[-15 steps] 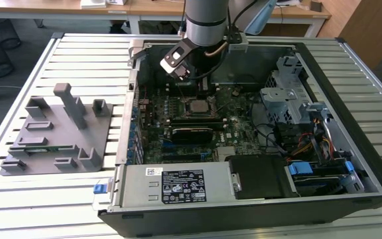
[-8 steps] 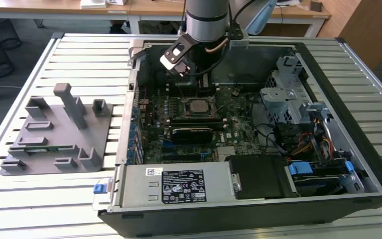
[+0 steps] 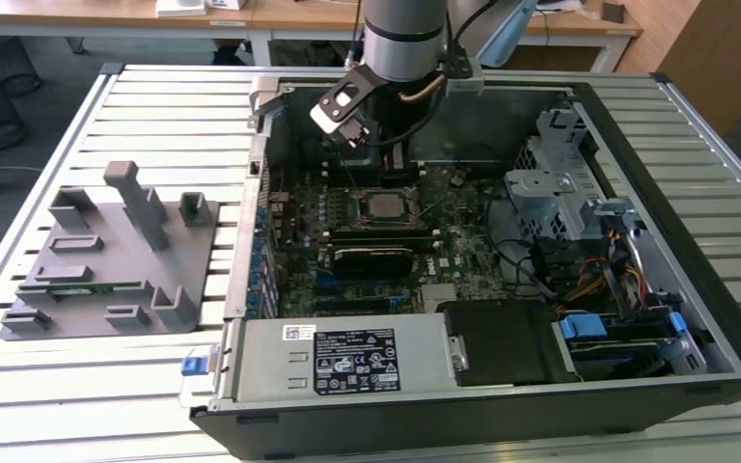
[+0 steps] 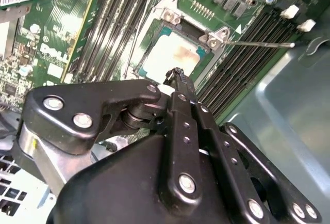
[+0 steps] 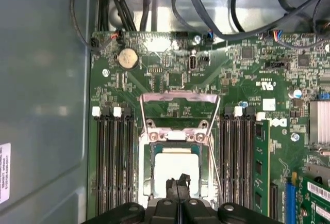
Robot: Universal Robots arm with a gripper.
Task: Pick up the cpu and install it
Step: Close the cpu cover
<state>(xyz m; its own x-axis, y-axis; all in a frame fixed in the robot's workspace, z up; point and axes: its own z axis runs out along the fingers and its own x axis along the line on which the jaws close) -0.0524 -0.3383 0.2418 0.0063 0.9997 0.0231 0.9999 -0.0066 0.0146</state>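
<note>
The cpu [image 5: 166,164] sits in the unlatched socket frame [image 5: 178,135]: placement judged done, latching outstanding. The pincer [image 5: 178,184], closed and empty, is poised over the cpu.

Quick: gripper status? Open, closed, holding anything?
Gripper: closed, fingertips pressed together with nothing between them, poised over the flat square silver-topped cpu.

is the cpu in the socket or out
In. In the first wrist view the cpu lies flat inside the socket, silver top up. The gripper is shut over it; whether they touch, cannot tell.
</note>
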